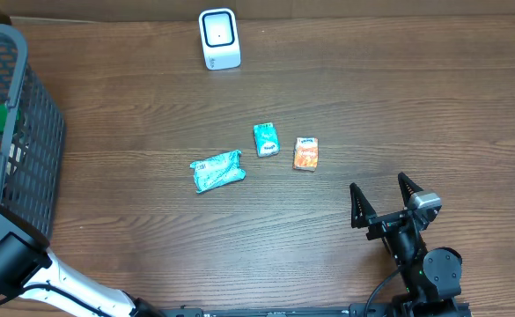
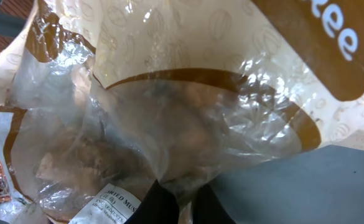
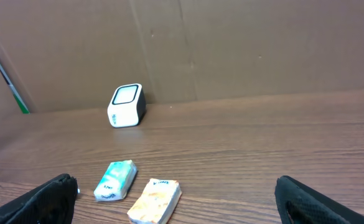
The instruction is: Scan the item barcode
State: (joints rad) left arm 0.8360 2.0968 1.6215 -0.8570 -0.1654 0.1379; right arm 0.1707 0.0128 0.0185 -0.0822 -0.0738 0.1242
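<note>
A clear plastic bag (image 2: 169, 112) with cream and brown print fills the left wrist view, with dark dried pieces inside and a white ingredients label (image 2: 107, 205) at its lower edge. My left gripper (image 2: 186, 202) is shut on a fold of this bag's film, down inside the grey basket (image 1: 28, 132). In the overhead view only the left arm (image 1: 2, 255) shows beside the basket. The white scanner (image 1: 219, 39) stands at the table's far edge and shows again as a white scanner (image 3: 126, 104). My right gripper (image 1: 383, 201) stands open above the near right of the table, holding nothing.
On the table's middle lie a crumpled teal packet (image 1: 217, 171), a small teal pack (image 1: 266, 138) and an orange pack (image 1: 305, 153). The basket holds further items, one with a green cap (image 1: 2, 116). A cardboard wall (image 3: 231, 43) backs the table.
</note>
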